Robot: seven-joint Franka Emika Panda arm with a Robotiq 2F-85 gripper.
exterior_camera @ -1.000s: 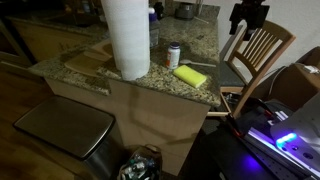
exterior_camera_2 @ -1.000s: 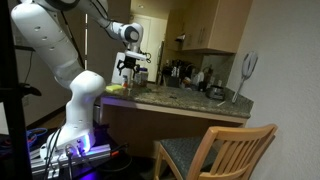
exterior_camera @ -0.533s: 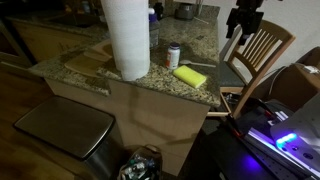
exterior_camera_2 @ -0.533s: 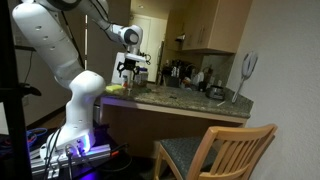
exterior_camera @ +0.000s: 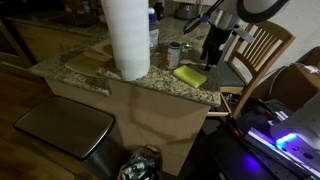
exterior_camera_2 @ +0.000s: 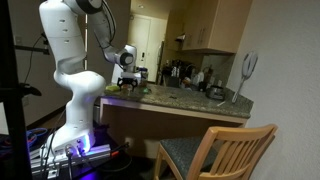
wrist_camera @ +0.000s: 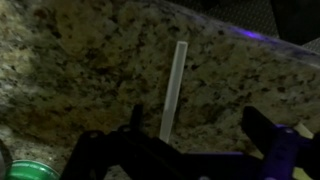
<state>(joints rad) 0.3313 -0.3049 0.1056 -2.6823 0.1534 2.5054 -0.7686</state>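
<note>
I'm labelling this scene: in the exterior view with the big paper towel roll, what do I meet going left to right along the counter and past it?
paper towel roll → yellow sponge → wooden chair

Dim and warm in both exterior views. Nearly washed out on the white paper towel roll. Lit violet-blue low down by a glowing strip. Smeared with motion blur along the arm. Brightest far back at the doorway, deep shadow under the counter. Soft and grainy in the wrist view: speckled surface out of focus, fingers black silhouettes.
</note>
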